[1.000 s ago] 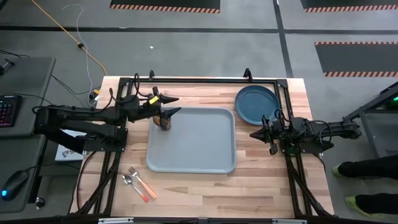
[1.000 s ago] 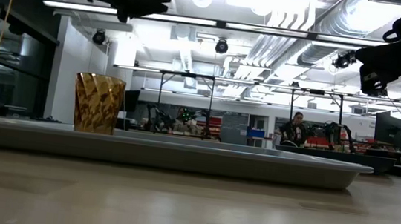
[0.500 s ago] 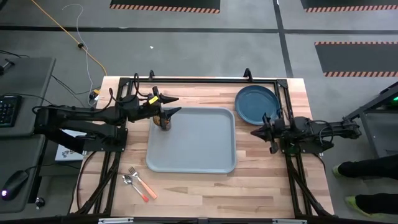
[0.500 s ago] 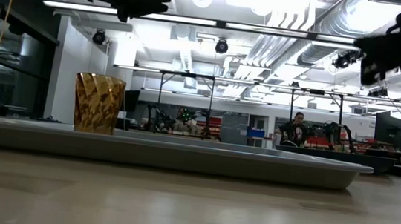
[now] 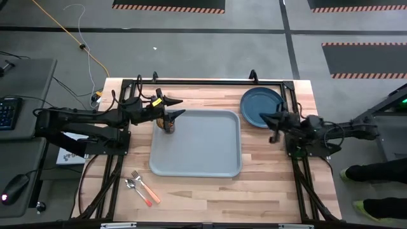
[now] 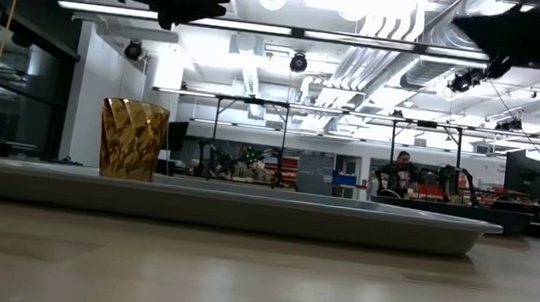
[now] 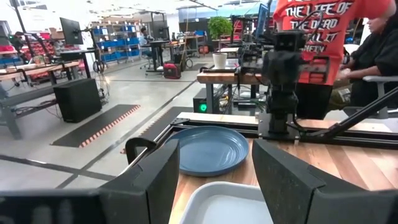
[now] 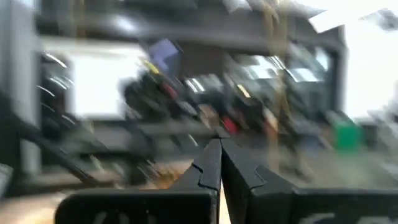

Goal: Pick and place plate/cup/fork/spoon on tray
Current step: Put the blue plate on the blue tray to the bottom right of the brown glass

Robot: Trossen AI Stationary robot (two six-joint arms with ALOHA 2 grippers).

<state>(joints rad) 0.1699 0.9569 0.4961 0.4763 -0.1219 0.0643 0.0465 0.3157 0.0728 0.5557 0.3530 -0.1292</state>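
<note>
The amber cup [image 5: 168, 125] stands upright on the grey-blue tray [image 5: 203, 149], at its far left corner; it also shows in the low view [image 6: 132, 140]. My left gripper [image 5: 176, 107] is open and empty, above and just beyond the cup. The dark blue plate [image 5: 261, 105] lies on the table to the right of the tray's far end. My right gripper [image 5: 263, 117] is shut and empty, in the air over the plate's near rim. The fork [image 5: 146, 186] and the spoon [image 5: 132, 185] lie side by side on the table, by the front left.
Black frame bars run along the table's far edge [image 5: 210, 81] and its sides. Bare wood lies between the tray and the table's near edge. A person in an orange shirt [image 7: 323, 37] stands beyond the table's right side.
My right gripper has moved toward the table's far edge, from the bare wood beside the tray to over the plate's near rim, and has risen. Its fingers stay shut.
</note>
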